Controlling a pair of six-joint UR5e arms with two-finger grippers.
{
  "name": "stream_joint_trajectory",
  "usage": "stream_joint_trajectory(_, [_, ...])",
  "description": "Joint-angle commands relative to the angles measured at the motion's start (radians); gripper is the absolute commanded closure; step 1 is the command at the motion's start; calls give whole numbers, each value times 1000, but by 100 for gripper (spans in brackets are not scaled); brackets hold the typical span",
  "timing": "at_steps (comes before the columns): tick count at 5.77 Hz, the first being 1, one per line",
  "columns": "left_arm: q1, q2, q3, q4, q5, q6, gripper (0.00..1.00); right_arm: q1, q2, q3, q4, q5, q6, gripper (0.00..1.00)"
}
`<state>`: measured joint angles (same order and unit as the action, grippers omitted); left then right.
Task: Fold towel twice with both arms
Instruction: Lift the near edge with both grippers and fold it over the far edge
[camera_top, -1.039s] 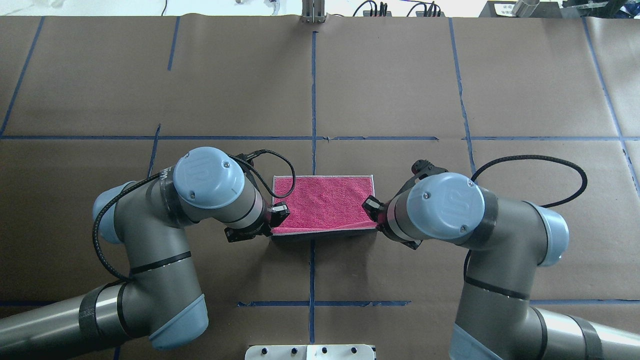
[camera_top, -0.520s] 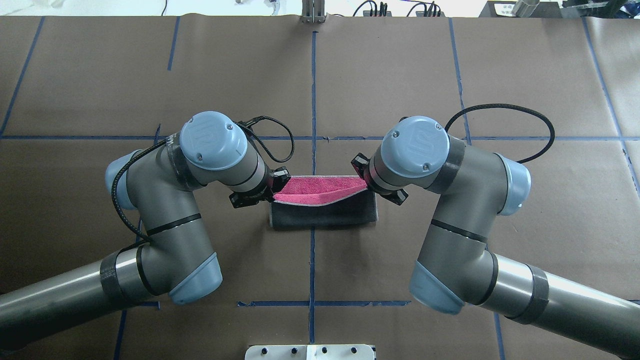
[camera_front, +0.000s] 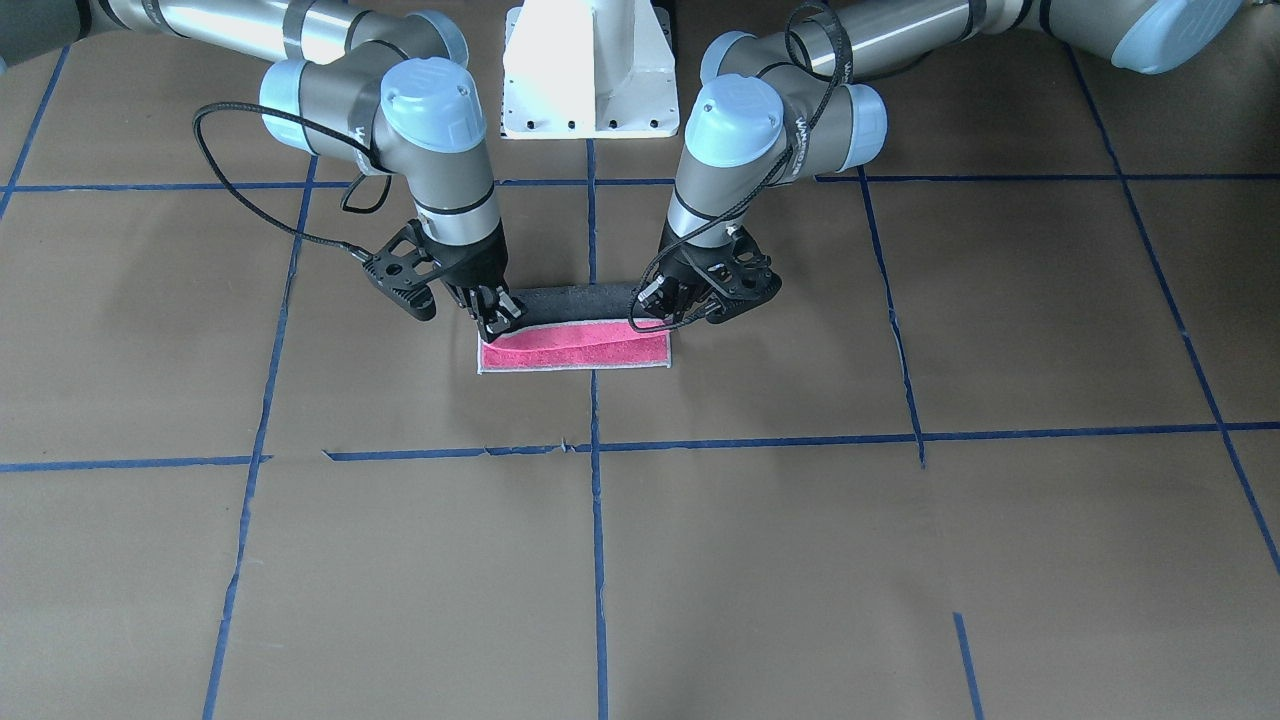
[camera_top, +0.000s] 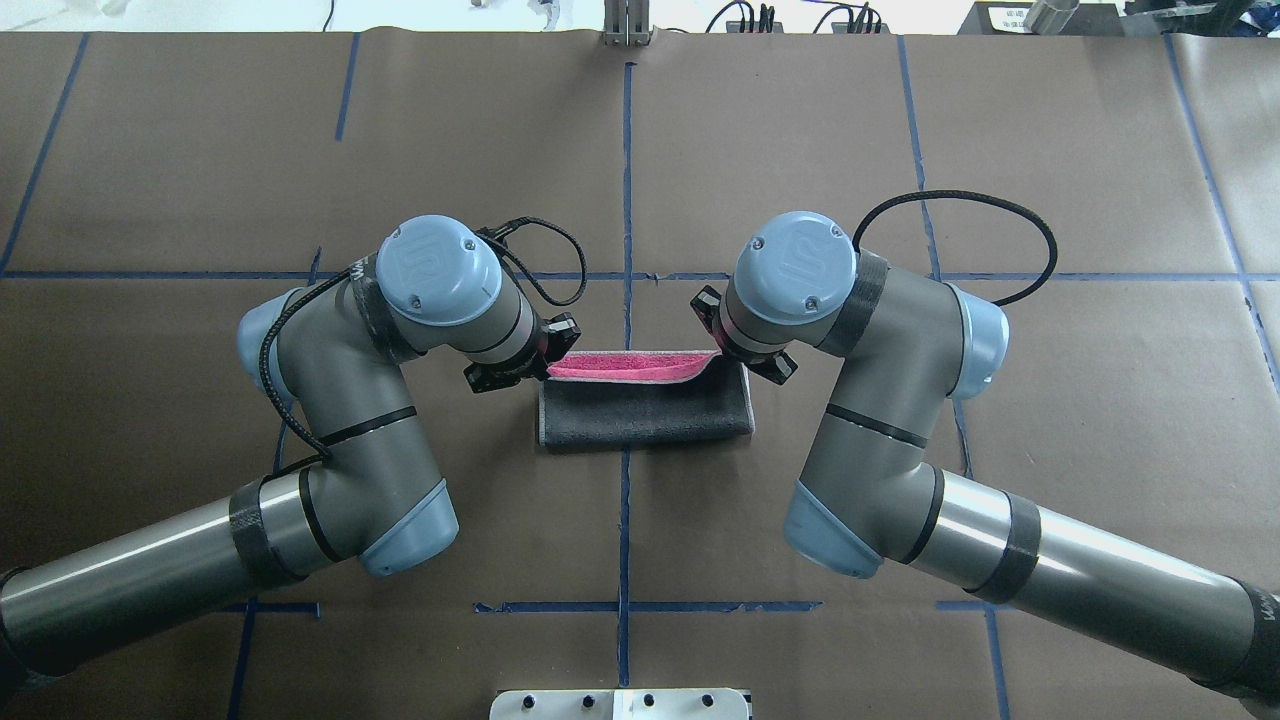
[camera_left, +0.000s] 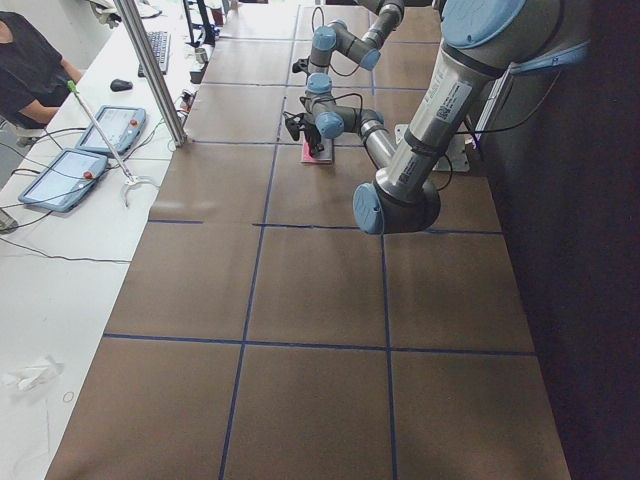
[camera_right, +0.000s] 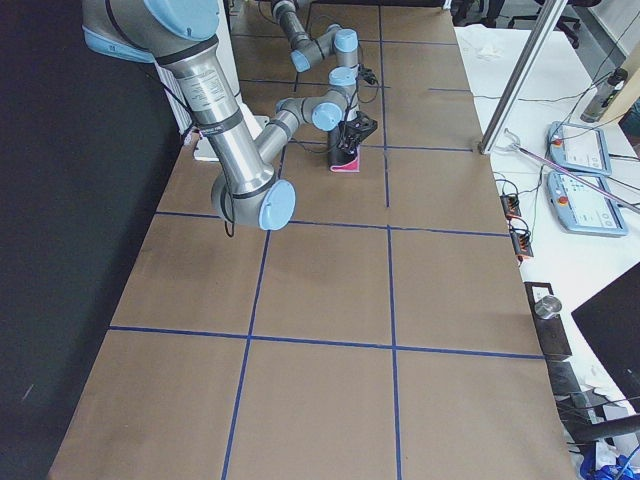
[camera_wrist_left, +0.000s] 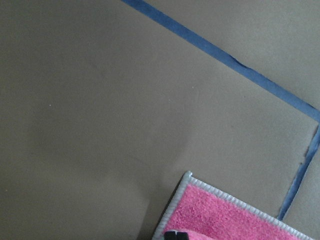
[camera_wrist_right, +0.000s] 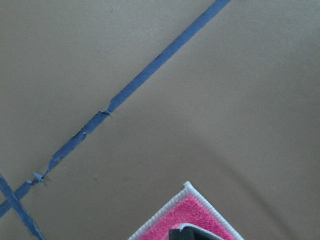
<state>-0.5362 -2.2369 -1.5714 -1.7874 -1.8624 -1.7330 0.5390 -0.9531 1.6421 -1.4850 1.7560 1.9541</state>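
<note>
Pink-and-grey terry towel (camera_top: 645, 412) on brown paper table (camera_top: 200, 150): we log more grey folded over than 0.5 s ago. Black left gripper (camera_top: 547, 352) and right gripper (camera_top: 713, 340) each pinch a corner. Blue joint caps (camera_top: 440, 268) read "UR".

Near left arm (camera_left: 430, 110) bent over brown table (camera_left: 320, 290), pink towel (camera_left: 318, 155) far off, white desk (camera_left: 60, 300) alongside

Bright, even light from above falls on the table (camera_top: 200, 150), and its brown paper gives off no glare. The left arm (camera_top: 120, 590) and right arm (camera_top: 1100, 575) throw only soft, pale shadows, and white streaks shine along their tubes. Both side views go near black along the robot's edge. The wrist views are slightly soft, with a broad dim shadow beside the towel (camera_wrist_left: 220, 220).
</note>
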Motion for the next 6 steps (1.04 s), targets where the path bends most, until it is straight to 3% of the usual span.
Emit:
stream_joint_trajectory(1, [-36,-1,43,-59,2,4,90,7,5,-28,11,-1,-24,90])
stream_joint_trajectory(2, [-48,-1,109,-167,2,9,41,13,10,-39,14,-1,-30,58])
stream_joint_trajectory(3, [-57,-3,100,-177,0,9,17,21,17,-39,15,8,-37,32])
stream_joint_trajectory(4, [-62,-3,87,-176,-7,4,13,44,16,-30,23,52,-38,23])
stream_joint_trajectory(5, [-67,12,21,-161,-11,4,13,73,1,-13,50,115,-38,1])
stream_joint_trajectory(6, [-58,55,-45,-158,-36,-3,13,84,-37,46,49,125,-40,1])
